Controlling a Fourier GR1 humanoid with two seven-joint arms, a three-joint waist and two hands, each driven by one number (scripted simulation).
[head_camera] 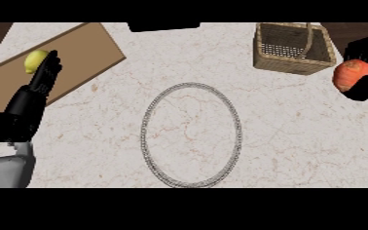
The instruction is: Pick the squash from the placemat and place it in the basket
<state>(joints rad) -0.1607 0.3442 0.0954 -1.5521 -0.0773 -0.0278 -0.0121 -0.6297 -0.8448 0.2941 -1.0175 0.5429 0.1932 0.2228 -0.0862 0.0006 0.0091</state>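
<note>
Marble counter: right hand (357,94) curled round squash (349,74), right of basket (291,64); releasing here would likely miss. Left hand (27,106) idle, fingers straight.

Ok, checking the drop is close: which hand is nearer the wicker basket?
Right. The right hand, curled round the squash, is just right of the basket; the left hand is far left, over the brown board.

Arched handle (310,36) across basket (291,64) mouth
</note>
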